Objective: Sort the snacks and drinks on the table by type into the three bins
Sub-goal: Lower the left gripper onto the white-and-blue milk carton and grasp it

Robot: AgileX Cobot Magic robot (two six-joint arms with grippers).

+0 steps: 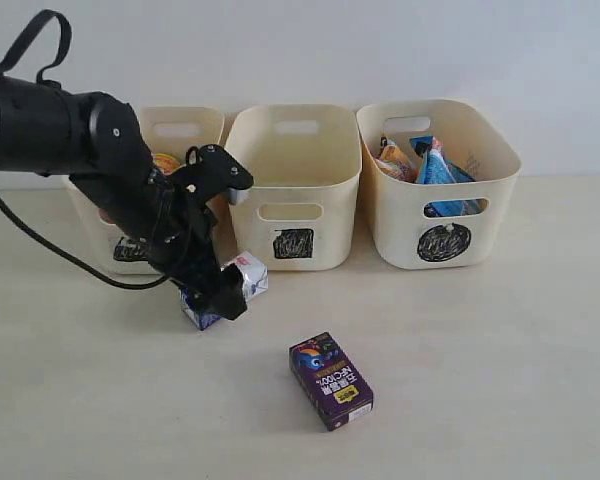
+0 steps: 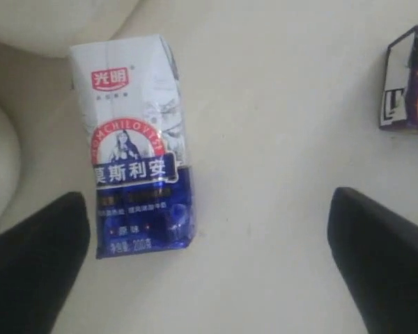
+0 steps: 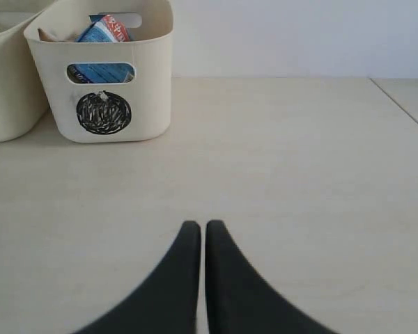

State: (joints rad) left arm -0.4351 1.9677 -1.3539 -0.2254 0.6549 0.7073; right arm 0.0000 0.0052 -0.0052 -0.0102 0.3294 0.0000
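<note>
Three cream bins stand in a row at the back of the table point(image 1: 500, 380). Left bin point(image 1: 195, 125): largely covered by the left arm point(image 1: 80, 135). Only an orange-and-yellow round thing point(image 1: 167, 162) shows inside, too hidden to identify, and the black mark point(image 1: 130, 250) on the bin's front is mostly blocked, shape unreadable. Middle bin point(image 1: 325, 190), black scribbled square point(image 1: 293, 243): the inner back wall is visible and the floor lies below the rim line, out of sight. Right bin point(image 1: 400, 220), black scribbled circle point(image 1: 442, 243): holds a blue foil bag point(image 1: 438, 170) and an orange foil bag point(image 1: 395, 160), both below the rim, with blue also showing through the handle slot. The print is not legible in the exterior view. Blue-and-white carton point(image 1: 242, 280) lies on its side on the table just in front of the gap between the left and middle bins. Left gripper point(image 2: 205, 236) sits over it, fingers spread wide, with the carton between them nearer one finger and touching neither. Purple carton point(image 1: 330, 382) lies flat on the table, well apart toward the front, and is cut off at the edge of the left wrist view. Right gripper point(image 3: 197, 233): fingers pressed together over bare table, outside the exterior view.
</note>
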